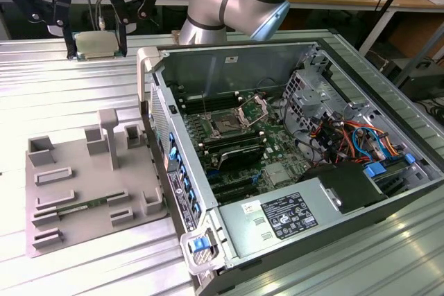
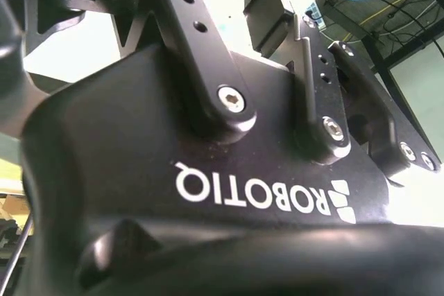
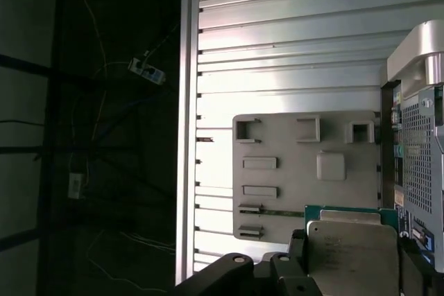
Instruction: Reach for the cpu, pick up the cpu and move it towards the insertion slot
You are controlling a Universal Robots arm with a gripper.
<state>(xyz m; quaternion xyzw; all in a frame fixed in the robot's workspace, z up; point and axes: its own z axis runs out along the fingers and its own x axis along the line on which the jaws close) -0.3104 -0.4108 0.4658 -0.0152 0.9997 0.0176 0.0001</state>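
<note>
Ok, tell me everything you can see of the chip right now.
The chip is a thin flat square with a pale silver metal top on a green edge. It sits in the black claw, gripped by two opposite sides. In the exterior view it hangs over the ribbed metal table, to the left of the open computer case and apart from the socket.

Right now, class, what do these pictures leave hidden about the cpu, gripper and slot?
cpu: underside faces away in the exterior view; the frame edge cuts it in the first wrist view.
gripper: upper body cut by the exterior view's top edge.
slot: contacts too small in the exterior view.
Grip on the cpu: gripper's body blocks it, second wrist view.
</note>
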